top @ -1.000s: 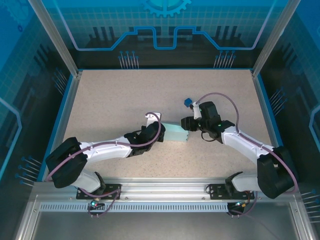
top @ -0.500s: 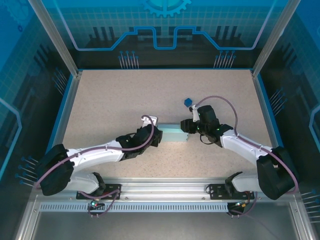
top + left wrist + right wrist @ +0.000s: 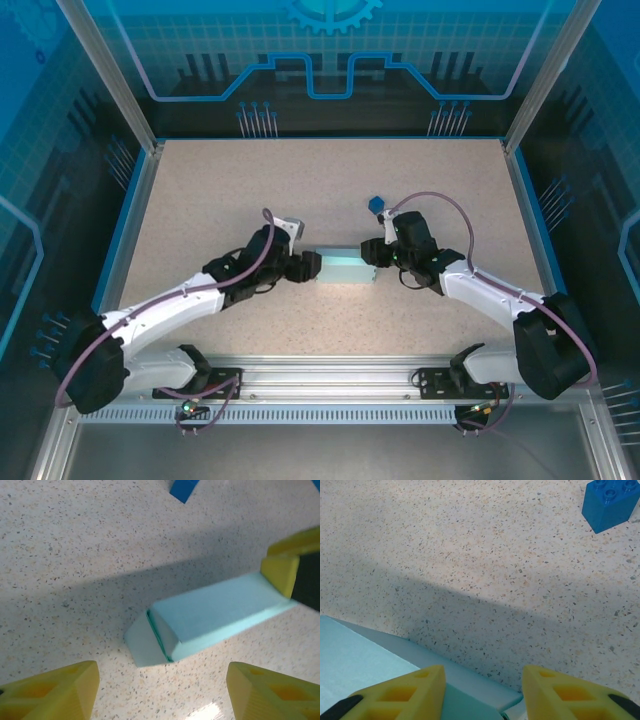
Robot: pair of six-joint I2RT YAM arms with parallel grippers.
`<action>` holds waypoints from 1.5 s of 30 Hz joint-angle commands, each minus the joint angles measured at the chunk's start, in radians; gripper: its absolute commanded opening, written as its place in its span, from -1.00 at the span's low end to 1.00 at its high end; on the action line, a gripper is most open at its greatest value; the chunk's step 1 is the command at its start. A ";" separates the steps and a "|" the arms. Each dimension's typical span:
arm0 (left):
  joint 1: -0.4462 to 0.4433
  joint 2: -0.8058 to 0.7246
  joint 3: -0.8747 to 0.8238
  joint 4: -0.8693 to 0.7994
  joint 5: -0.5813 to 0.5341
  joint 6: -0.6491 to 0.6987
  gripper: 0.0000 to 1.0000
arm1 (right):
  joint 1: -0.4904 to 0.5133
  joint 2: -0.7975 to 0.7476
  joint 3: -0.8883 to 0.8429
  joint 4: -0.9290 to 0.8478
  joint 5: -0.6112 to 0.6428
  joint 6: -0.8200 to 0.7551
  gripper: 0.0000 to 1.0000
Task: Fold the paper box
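Speckled beige table (image 3: pixel 200 190) inside a blue-panelled enclosure, with both arm bases bolted to a metal rail at the near edge. Top view: paper box (image 3: pixel 342 266), pale sky-blue, at mid-table, between the two arms, long axis left to right. Left fingers (image 3: pixel 308 265) sit just beside its left end and right fingers (image 3: pixel 372 255) at its right end. A small blue toy brick (image 3: pixel 375 205) stands behind the right arm, near the box but apart from it. Bare table lies on every side and the enclosure walls are well apart, so there is ample room to swing. Left wrist view: paper box (image 3: pixel 215 612) formed into a long, shallow block whose near end flap stands out untucked. The left fingers (image 3: pixel 55 692) are spread wide, with the flap ahead of the gap and nothing touched. A yellow finger of the right arm (image 3: pixel 282 570) rests against the far end. Right wrist view: right fingers (image 3: pixel 405 690) partly parted over the box's end (image 3: pixel 355 655), though whether they clamp it cannot be told. The brick (image 3: pixel 612 505) sits beyond. Handling, by judgement: thin card, very light, likely to slide on the smooth table and to dent under a hard pinch. Best held across the long side walls while the flap is pushed near its crease.
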 commanded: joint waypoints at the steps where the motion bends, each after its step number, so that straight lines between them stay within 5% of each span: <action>1: 0.050 0.064 0.072 -0.009 0.136 -0.051 0.38 | 0.018 0.030 -0.018 -0.102 0.035 -0.007 -0.10; 13: 0.125 0.262 0.093 0.023 0.201 -0.073 0.30 | 0.018 0.014 -0.023 -0.116 0.049 -0.015 -0.10; 25: 0.096 0.280 -0.154 0.154 0.228 -0.171 0.21 | 0.003 0.027 0.026 -0.180 0.004 -0.057 -0.06; 37: 0.059 0.280 -0.207 0.129 0.209 -0.195 -0.10 | -0.011 0.051 0.034 -0.188 -0.049 -0.071 -0.06; 45: 0.042 0.293 -0.187 0.103 0.164 -0.163 -0.11 | -0.061 0.053 0.172 -0.234 -0.137 -0.120 -0.03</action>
